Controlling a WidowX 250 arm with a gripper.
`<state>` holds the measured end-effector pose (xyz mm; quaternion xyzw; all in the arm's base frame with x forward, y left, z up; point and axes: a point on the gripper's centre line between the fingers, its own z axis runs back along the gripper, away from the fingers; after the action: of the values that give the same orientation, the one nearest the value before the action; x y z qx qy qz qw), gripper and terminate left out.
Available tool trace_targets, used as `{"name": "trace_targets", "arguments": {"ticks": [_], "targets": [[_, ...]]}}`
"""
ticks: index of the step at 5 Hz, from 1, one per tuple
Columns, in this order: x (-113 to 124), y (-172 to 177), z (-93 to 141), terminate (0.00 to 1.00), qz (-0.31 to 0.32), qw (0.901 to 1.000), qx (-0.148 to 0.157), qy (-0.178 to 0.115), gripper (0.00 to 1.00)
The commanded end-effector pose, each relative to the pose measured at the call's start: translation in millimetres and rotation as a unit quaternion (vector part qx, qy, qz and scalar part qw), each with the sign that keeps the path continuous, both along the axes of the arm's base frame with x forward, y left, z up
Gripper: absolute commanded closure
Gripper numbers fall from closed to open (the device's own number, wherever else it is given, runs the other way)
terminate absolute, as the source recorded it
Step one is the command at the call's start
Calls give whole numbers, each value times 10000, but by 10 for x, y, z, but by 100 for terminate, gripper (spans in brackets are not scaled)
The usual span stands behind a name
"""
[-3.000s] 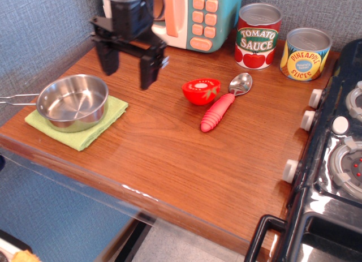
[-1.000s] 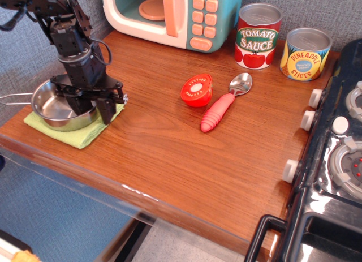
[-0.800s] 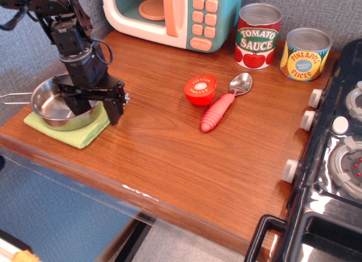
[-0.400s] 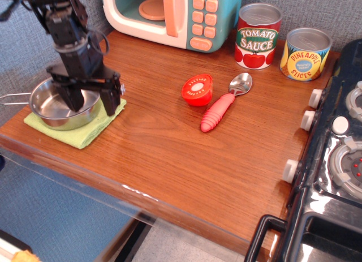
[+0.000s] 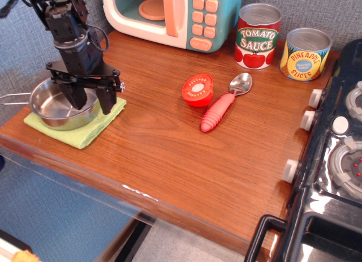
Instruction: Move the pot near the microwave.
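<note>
The pot [image 5: 50, 107], a small shiny steel saucepan with a thin wire handle pointing left, sits on a green cloth [image 5: 85, 132] at the table's left front. My black gripper [image 5: 90, 99] points down over the pot's right rim. One finger is inside the bowl and the other is outside, over the cloth. The jaws stand apart, and the pot rests on the cloth. The teal and cream microwave [image 5: 206, 16] with its peach handle and buttons stands at the back, well behind and to the right of the pot.
A red tomato half [image 5: 197, 90] and a red-handled spoon [image 5: 222, 105] lie mid-table. A tomato sauce can [image 5: 258, 35] and a pineapple can [image 5: 304, 54] stand at the back right. The black stove [image 5: 339, 160] fills the right side. The table's front edge is close to the cloth.
The gripper came down from above the table to the pot's right rim, nudging the pot slightly left. In the last second it rose a little and its fingers narrowed slightly.
</note>
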<state>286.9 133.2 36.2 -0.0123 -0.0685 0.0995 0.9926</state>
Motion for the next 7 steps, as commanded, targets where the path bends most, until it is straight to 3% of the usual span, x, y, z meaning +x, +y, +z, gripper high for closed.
{"name": "trace_targets", "arguments": {"ticks": [1, 3, 4, 6, 7], "targets": [[73, 15, 136, 0, -37, 9998, 164, -133, 100], [103, -26, 141, 0, -178, 9997, 176, -41, 100], [159, -118, 273, 0, -528, 9982, 224, -170, 100], [477, -457, 857, 0, -1536, 9835, 766, -579, 100], [766, -525, 836, 0, -1892, 9770, 751, -630, 100]]}}
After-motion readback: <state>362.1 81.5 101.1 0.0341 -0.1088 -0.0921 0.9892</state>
